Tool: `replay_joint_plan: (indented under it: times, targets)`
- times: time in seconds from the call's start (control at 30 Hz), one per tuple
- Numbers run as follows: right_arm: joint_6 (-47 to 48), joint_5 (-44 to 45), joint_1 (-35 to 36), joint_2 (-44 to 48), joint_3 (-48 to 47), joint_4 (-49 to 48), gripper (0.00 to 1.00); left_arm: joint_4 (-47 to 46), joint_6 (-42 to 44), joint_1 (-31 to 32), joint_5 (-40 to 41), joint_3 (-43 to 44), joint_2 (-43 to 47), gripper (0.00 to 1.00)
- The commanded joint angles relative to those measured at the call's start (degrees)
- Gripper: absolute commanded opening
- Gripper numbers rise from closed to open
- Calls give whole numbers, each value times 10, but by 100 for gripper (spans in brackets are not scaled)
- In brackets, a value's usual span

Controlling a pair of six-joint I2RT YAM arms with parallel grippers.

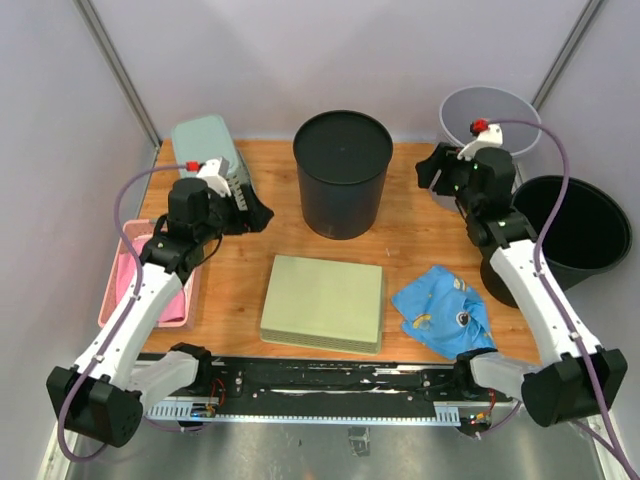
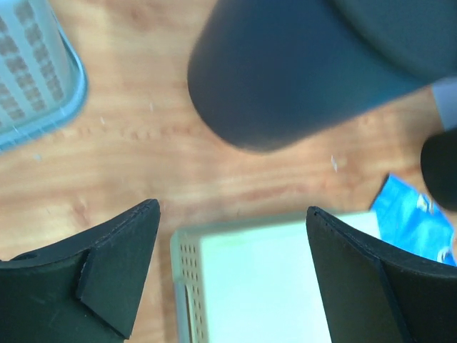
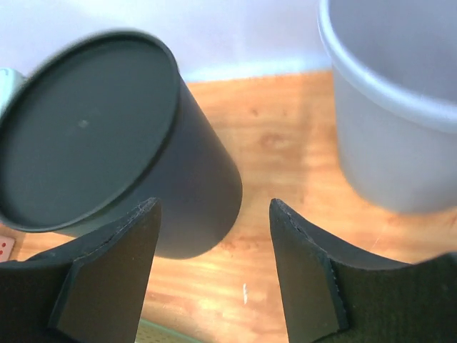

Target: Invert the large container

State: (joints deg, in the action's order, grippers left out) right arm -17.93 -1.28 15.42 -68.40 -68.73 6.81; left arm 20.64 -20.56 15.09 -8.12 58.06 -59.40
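The large black container (image 1: 342, 170) stands at the back middle of the wooden table with a flat closed face up and its rim down. It also shows in the left wrist view (image 2: 300, 71) and the right wrist view (image 3: 93, 136). My left gripper (image 1: 250, 210) is open and empty, to the container's left, apart from it. In its own view the left gripper (image 2: 232, 207) hangs over the table. My right gripper (image 1: 430, 175) is open and empty, to the container's right, not touching it. In its own view the right gripper (image 3: 213, 204) has bare wood between its jaws.
A flat pale green box (image 1: 323, 303) lies in front of the container, with a blue cloth (image 1: 443, 310) to its right. A grey bucket (image 1: 490, 120) and a black bucket (image 1: 575, 230) stand at the right. A light blue basket (image 1: 205, 150) and a pink tray (image 1: 150, 285) are at the left.
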Motion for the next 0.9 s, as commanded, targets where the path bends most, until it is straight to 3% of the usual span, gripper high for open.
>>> replay_joint_plan:
  times: [0.0,0.17,0.27,0.53,0.63,0.87]
  targets:
    - [-147,-55,-28,-34,86,-53,63,-48,8,2,-96,-92,41,89]
    - [-220,-25,-27,-133,65,-61,63,-46,-6,6,-95,-122,60,92]
    - [-258,-30,-3,-208,42,-143,63,-24,4,6,-93,-110,68,99]
    - [-264,-144,104,-429,-240,-119,63,16,10,5,-8,-79,98,99]
    - [-248,-164,98,-433,-280,-90,63,10,-2,5,8,-81,111,99]
    - [-126,-98,44,-311,-214,-51,63,-29,1,6,-57,-89,117,99]
